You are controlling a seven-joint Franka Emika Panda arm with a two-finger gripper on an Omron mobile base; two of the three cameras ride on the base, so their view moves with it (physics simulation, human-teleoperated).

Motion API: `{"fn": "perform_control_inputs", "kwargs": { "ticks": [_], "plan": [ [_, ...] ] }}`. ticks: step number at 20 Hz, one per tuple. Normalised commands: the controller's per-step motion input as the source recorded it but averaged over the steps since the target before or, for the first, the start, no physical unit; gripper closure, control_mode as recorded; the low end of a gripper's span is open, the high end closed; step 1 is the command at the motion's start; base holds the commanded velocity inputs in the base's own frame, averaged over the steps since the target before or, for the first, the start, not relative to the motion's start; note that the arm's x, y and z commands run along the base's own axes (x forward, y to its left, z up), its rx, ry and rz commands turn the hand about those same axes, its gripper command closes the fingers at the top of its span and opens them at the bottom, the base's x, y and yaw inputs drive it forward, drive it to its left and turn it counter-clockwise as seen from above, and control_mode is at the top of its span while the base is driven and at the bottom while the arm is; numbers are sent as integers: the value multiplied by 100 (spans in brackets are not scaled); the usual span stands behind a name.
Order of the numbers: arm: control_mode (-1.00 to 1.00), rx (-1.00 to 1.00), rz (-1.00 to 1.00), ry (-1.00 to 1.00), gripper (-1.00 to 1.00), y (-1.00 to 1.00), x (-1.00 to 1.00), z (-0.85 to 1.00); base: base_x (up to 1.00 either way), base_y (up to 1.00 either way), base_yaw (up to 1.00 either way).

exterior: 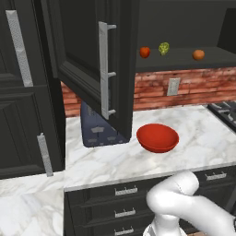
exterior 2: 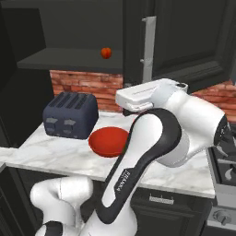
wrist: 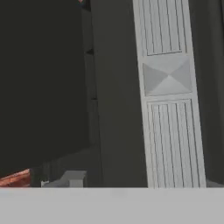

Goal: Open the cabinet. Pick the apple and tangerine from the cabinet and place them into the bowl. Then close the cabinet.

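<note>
The cabinet [exterior: 92,69] stands with both doors swung outward, the left door's long silver bar handle [exterior: 106,69] hanging over the desk [exterior: 203,138]. On its open shelf [exterior: 184,64] sit three small things in a row, well apart from each other: the apple [exterior: 144,52] nearest the open left door, a yellow-green bumpy item [exterior: 163,48] in the middle, and the tangerine [exterior: 198,55] farthest right. In the right base view the apple [exterior 2: 106,53] shows alone on the shelf, near the edge of the right door [exterior 2: 184,41].

Below, the red bowl [exterior: 157,137] rests on the marble desk, empty, just beside a dark blue-grey toaster [exterior 2: 70,115] that the left door partly hides in the left base view. A brick wall [exterior: 193,87] with a wall outlet [exterior: 173,86] runs behind the desk. To the right lies the edge of a stove [exterior: 226,113]; to the left stands a tall narrow black cabinet [exterior: 23,92]. Black drawers [exterior: 124,203] run under the desk's front edge.

The arm's white forearm [exterior 2: 184,120] reaches up toward the right door's handle [exterior 2: 148,48], crossing in front of the bowl [exterior 2: 108,142]. The hand view looks straight at a ribbed silver handle [wrist: 168,96] on a dark door panel, very close. The claw itself is hidden, so I cannot tell whether it is released or clenched.

Open marble lies in front of and to the right of the bowl, and the shelf's front edge is free between the two doors.
</note>
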Motion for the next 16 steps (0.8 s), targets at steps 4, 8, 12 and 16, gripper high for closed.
{"fn": "perform_control_inputs", "kwargs": {
  "ticks": [4,8,12,16],
  "plan": [
    [-100,3,-2,2,-100,-27,-27,-7,0,0,0],
    [-100,22,-13,-3,-100,-100,-99,7,0,0,0],
    [-100,17,-10,0,-100,-89,-69,6,0,0,0],
    [-100,0,0,0,-100,0,1,0,0,0,0]
  ]
}}
